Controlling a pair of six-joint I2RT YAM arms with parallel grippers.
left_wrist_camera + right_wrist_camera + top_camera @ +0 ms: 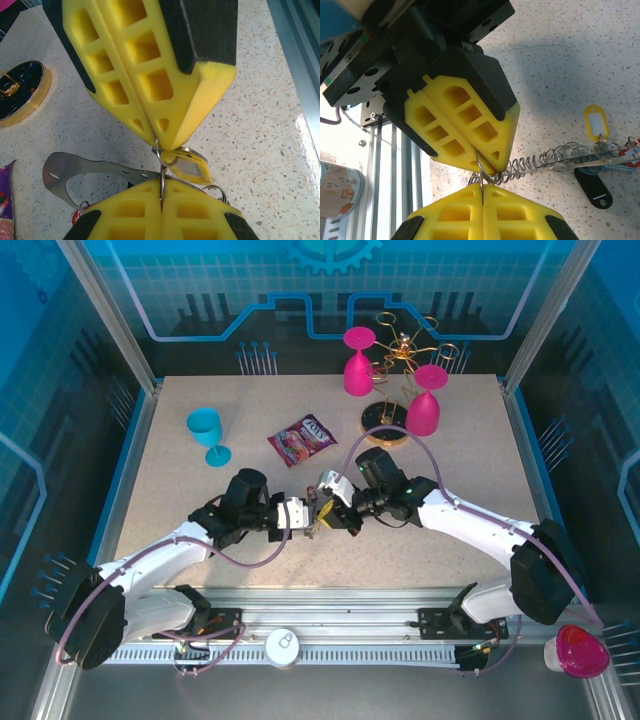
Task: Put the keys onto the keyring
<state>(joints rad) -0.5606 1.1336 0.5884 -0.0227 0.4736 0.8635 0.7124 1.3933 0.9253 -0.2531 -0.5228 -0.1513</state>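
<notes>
Keyring: a small silver split ring trailing a chain of linked silver loops, front-centre of the table between both tools. We see left gripper and right gripper each pinched tight on that ring, tips nearly meeting. Yellow-, black- and red-headed keys bunch at the chain's far end over the speckled beige tabletop.

Speckled beige table, yellow key, black key, silvery keyring, pink glasses, turquoise goblet, gold rack
</notes>
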